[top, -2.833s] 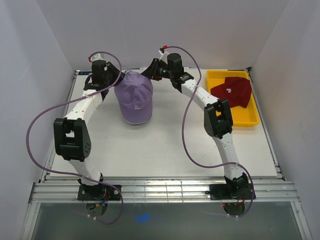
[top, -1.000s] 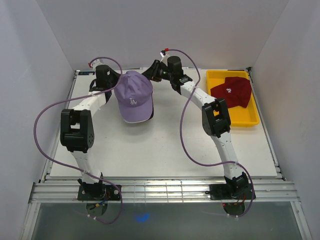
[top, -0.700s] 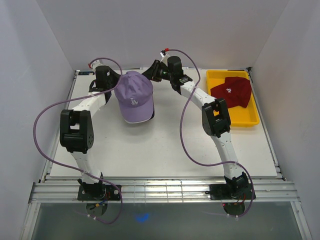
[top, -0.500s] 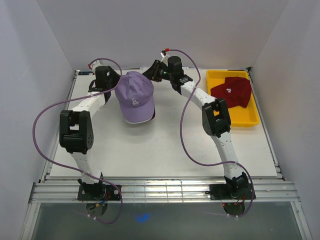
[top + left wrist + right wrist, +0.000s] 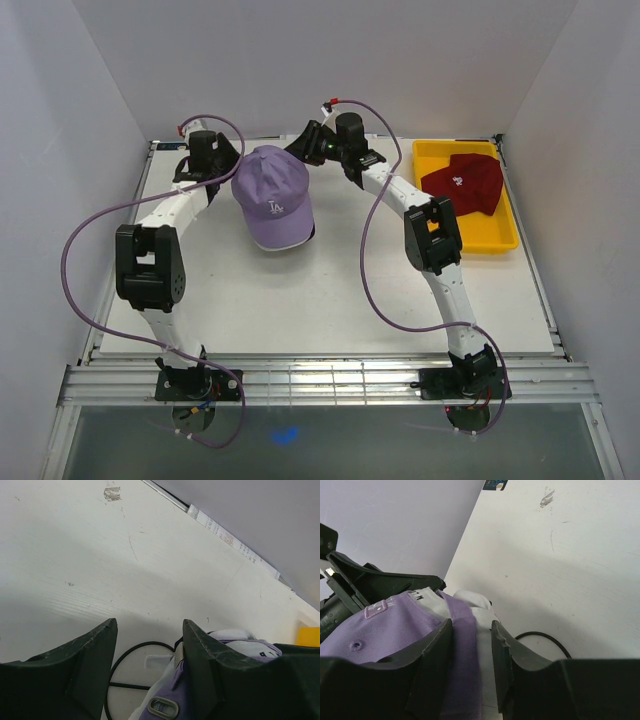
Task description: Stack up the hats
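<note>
Lavender hat [image 5: 272,195] with white logo, loose between right gripper's parting fingers; left gripper [image 5: 149,625] spread wide.

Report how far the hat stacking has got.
Done: the lavender fabric baseball cap sits mid-table over white fabric, apparently a stack. Grippers: the right gripper is partly open around its edge; the left gripper is open beside it. Left: the dark red fabric cap lies in the yellow plastic tray.

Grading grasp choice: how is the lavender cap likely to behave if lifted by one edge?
The lavender cap is probably light and floppy: its fabric lies loose between the parted fingers of the right gripper. Its crown shows a dome in the top view and the brim looks stiffer, so it would likely hang brim-down rather than crumple. Cloth should resist slipping.
</note>
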Motion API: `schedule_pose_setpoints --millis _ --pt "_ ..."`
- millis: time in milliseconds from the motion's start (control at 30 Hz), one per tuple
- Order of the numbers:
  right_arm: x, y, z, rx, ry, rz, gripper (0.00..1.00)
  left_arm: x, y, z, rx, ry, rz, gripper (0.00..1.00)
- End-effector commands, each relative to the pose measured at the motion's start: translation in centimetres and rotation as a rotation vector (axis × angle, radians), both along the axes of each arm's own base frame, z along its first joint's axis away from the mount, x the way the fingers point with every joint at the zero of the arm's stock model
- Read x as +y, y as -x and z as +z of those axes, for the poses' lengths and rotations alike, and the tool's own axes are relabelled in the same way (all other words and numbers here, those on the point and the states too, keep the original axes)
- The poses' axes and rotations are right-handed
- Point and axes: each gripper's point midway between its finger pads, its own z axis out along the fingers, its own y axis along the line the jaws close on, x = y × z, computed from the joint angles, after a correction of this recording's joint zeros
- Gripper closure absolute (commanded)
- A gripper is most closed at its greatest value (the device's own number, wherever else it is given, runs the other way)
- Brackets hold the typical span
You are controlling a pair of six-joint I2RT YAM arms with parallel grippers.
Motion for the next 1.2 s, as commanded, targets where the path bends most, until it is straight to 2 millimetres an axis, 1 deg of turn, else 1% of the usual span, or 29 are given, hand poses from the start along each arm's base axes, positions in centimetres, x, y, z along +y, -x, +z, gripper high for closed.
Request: schedule_pose_setpoints --millis 0,133,167,233,500,600,733,900,967,1000,1167 --pt "-0.2 1.3 2.3 0.005 -0.002 0.03 0.57 -0.4 2.9 -2.3 0.151 -0.043 -0.07 0.34" --pt "-0.3 1.4 3.7 0.001 -0.031 0.035 0.57 -0.6 2.6 -1.1 0.122 -0.038 -0.09 0.34" --pt "-0.4 1.3 3.6 0.002 -0.031 0.033 0.57 -1.2 2.6 -0.5 0.112 -0.022 -0.12 0.34" --pt "-0.4 1.6 4.2 -0.004 -0.036 0.036 0.57 -1.5 2.5 0.1 0.097 -0.01 -0.138 0.33" --pt "-0.8 1.9 5.8 -0.02 -0.051 0.037 0.55 -1.9 2.3 3.0 0.037 0.012 -0.172 0.32" --pt "-0.8 2.0 6.1 -0.017 -0.059 0.041 0.53 -1.8 2.3 3.8 0.02 0.022 -0.18 0.31" --pt "-0.9 2.0 6.1 -0.011 -0.061 0.043 0.52 -1.7 2.2 4.8 -0.004 0.034 -0.185 0.3" --pt "-1.0 2.3 6.8 -0.011 -0.076 0.052 0.51 -1.8 2.0 5.9 -0.026 0.053 -0.197 0.3" --pt "-1.1 2.2 6.8 -0.01 -0.08 0.053 0.5 -2.0 1.9 6.4 -0.037 0.055 -0.203 0.3" --pt "-1.2 2.3 7.2 -0.015 -0.085 0.056 0.5 -2.0 1.9 6.6 -0.04 0.057 -0.205 0.3" --pt "-1.6 2.4 7.8 -0.023 -0.095 0.056 0.45 -2.2 1.9 7.8 -0.068 0.071 -0.214 0.3"
